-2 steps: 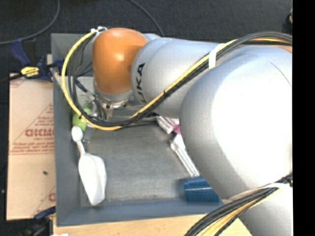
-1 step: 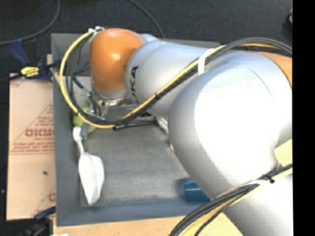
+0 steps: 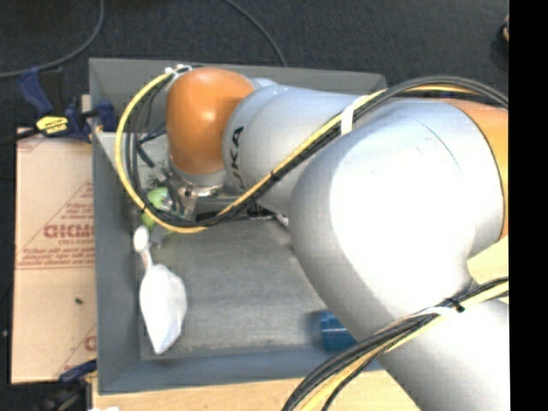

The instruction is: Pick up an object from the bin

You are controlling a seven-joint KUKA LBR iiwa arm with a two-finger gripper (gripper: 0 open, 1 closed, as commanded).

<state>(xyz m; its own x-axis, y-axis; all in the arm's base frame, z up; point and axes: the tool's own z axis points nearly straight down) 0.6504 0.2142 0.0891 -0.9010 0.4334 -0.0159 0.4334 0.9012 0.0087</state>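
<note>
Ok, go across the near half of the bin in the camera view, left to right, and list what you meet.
left wall → white bag → blue block → arm. The small bits higher up by the bag's tip overlap it sideways, so they are left out.

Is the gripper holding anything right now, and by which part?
Cannot tell. The gripper sits under the orange wrist cover by the bin's left wall, next to a small green thing.
</note>
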